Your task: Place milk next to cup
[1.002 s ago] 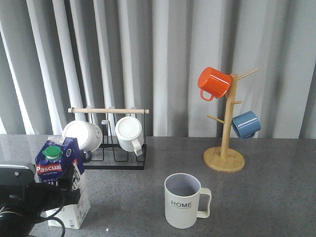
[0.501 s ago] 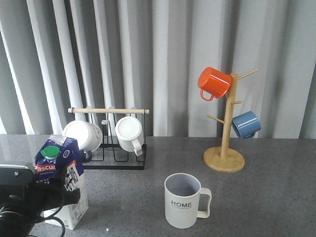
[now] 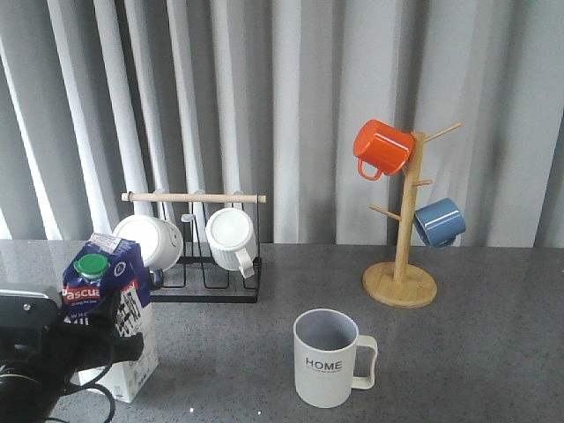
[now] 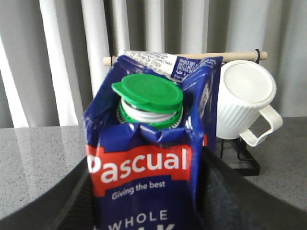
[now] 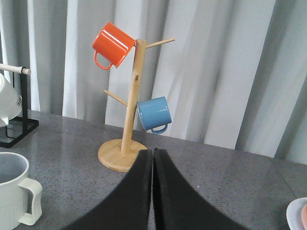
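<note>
The milk (image 3: 107, 295), a blue-and-white carton with a green cap and a red "Pascual" label, stands at the front left of the table, slightly tilted. My left gripper (image 3: 95, 345) is shut on its upper body. In the left wrist view the milk (image 4: 144, 163) fills the space between the dark fingers (image 4: 225, 191). The cup (image 3: 326, 359), a pale smooth mug with "HOME" lettering, stands front centre, well to the right of the milk; its edge shows in the right wrist view (image 5: 9, 191). My right gripper (image 5: 152, 160) is shut and empty above the table.
A black rack with a wooden bar (image 3: 194, 198) holds two white mugs (image 3: 231, 238) behind the milk. A wooden mug tree (image 3: 401, 286) at the back right carries an orange mug (image 3: 382, 147) and a blue mug (image 3: 438, 222). A pale dish edge (image 5: 297, 215) lies at the far right.
The milk has risen a little in my left gripper and shifted slightly, its top now higher. The cup and the right gripper have not moved.
</note>
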`<state>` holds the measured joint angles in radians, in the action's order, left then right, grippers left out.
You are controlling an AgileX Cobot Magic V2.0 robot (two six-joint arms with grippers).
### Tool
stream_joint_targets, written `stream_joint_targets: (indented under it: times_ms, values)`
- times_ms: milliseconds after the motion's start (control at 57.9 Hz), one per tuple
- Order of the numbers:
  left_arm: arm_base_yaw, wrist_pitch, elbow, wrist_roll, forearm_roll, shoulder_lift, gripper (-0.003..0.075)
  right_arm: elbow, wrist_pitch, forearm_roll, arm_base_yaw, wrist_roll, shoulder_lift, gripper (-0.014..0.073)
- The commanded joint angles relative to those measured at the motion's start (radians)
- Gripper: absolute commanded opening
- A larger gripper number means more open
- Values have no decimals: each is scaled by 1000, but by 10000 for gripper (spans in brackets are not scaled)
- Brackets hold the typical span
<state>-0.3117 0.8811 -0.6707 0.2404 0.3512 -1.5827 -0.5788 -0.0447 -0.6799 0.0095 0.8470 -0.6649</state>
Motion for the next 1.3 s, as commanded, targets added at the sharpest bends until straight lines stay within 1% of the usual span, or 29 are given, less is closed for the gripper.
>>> stream_joint_targets:
  times_ms: [0, 207, 432, 553, 691, 864, 968, 1019, 1123, 1158, 1279]
  values:
    - [2, 95, -28, -2, -52, 78, 73, -27, 51, -2, -7, 6, 2, -4]
    - [-10, 80, -28, -74, -85, 151, 73, -27, 51, -2, -7, 6, 2, -4]
    - [-10, 96, -28, -152, -84, 162, 73, -27, 51, -2, -7, 6, 2, -4]
    - [-9, 42, -24, -216, -84, 162, 73, -27, 51, -2, -7, 6, 2, -4]
    - [-9, -55, -24, -206, -84, 162, 73, -27, 51, -2, -7, 6, 2, -4]
    - [-9, -57, -24, -206, -89, 162, 73, -27, 51, -2, -7, 6, 2, -4]
    - [-9, -96, -25, -137, -165, 164, 73, -27, 51, -2, -7, 6, 2, -4]
    - [-21, -166, -33, -112, -185, 171, 73, -27, 51, -2, -7, 6, 2, -4]
    - [-50, -314, -81, -97, -139, 172, 73, -27, 51, -2, -7, 6, 2, -4]
    - [-57, -344, -95, -95, -114, 172, 73, -27, 51, -2, -7, 6, 2, -4]
    - [-96, -347, -146, -95, -36, 172, 73, -27, 51, -2, -7, 6, 2, -4]
